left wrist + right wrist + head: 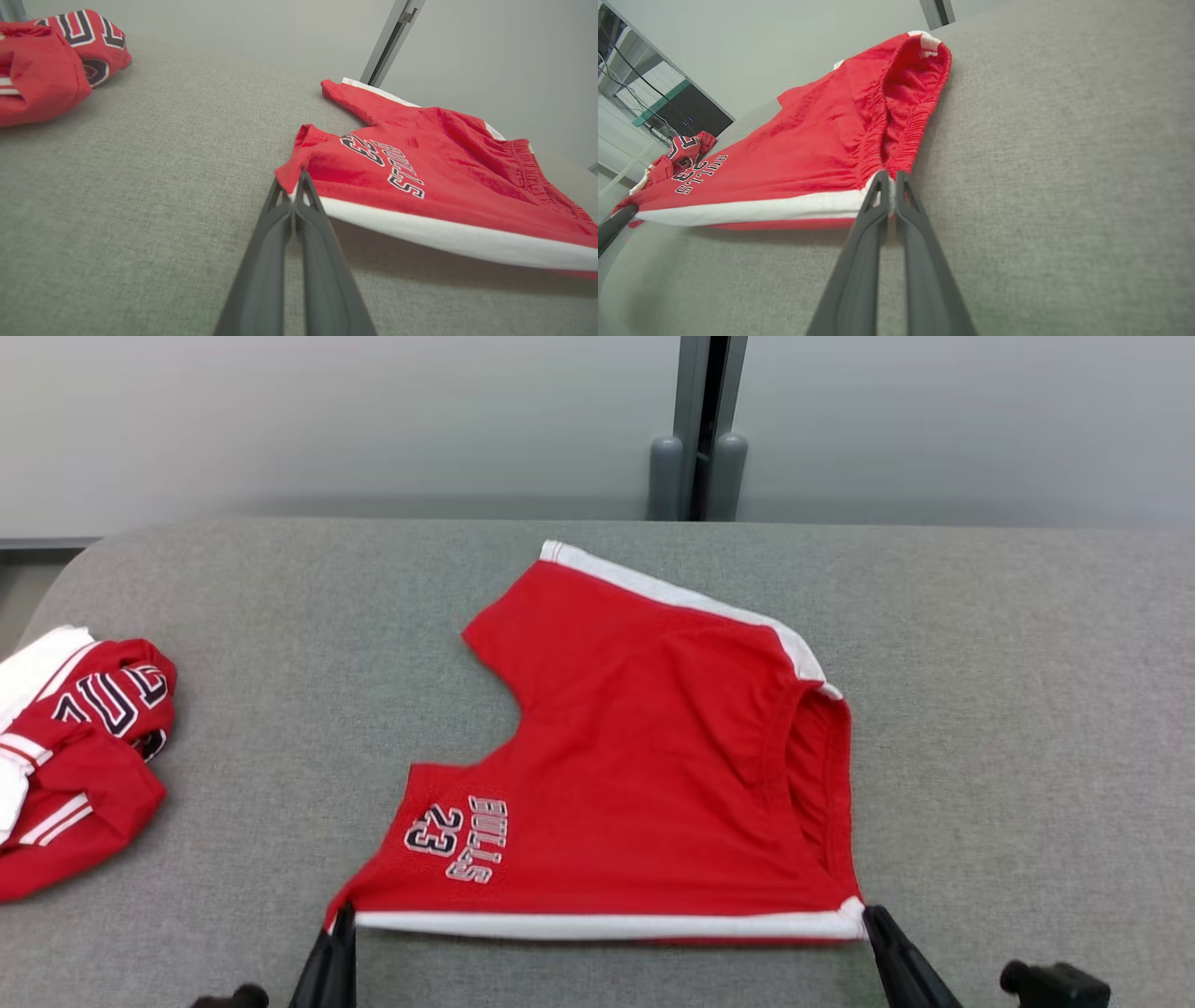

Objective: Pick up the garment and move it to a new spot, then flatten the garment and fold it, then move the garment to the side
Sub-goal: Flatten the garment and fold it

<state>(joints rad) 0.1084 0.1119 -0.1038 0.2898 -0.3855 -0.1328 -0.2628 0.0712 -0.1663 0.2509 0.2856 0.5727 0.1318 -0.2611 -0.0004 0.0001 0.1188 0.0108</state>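
Note:
The garment [644,756] is a pair of red shorts with white side stripes and "BULLS 23" print, spread on the grey table [280,616]. Its near white-striped edge is stretched between both grippers and hangs slightly above the cloth surface. My left gripper [343,917] is shut on the near leg-hem corner; in the left wrist view the garment [420,158] runs off to the right from the left gripper [293,179]. My right gripper [870,917] is shut on the near waistband corner; the right wrist view shows the garment [808,149] pinched by that gripper [888,179], with the elastic waistband open beyond.
A second red and white garment [75,756] lies crumpled at the table's left edge, also seen as a bundle [51,51] in the left wrist view. A grey wall and a vertical post [700,429] stand behind the table. Bare grey table lies right of the shorts.

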